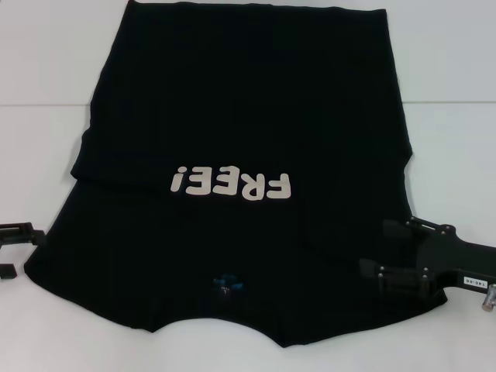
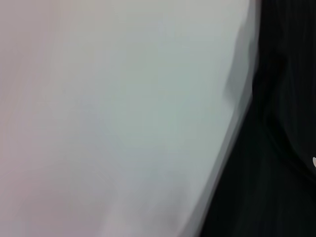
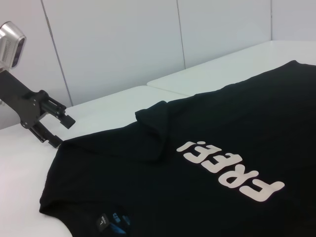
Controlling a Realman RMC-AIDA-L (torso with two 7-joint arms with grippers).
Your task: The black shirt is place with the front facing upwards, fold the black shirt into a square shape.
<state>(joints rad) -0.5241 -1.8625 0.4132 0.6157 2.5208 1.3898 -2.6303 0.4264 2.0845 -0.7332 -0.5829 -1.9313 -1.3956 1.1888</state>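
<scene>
The black shirt [image 1: 232, 116] lies flat on the white table, front up. Its white "FREE!" print [image 1: 231, 184] reads upside down, and the collar with a blue neck tag [image 1: 227, 283] is nearest me. A fold line crosses the shirt on its left side [image 3: 153, 126]. My left gripper [image 1: 19, 252] sits open and empty on the table, just off the shirt's near-left edge; it also shows in the right wrist view [image 3: 64, 132]. My right gripper [image 1: 373, 249] hovers open over the shirt's near-right part. The left wrist view shows only table and the shirt's edge [image 2: 286, 148].
The white table [image 1: 449, 139] extends past the shirt on both sides, with a seam line [image 1: 46, 105] running across it. A white panelled wall [image 3: 123, 44] stands behind the table in the right wrist view.
</scene>
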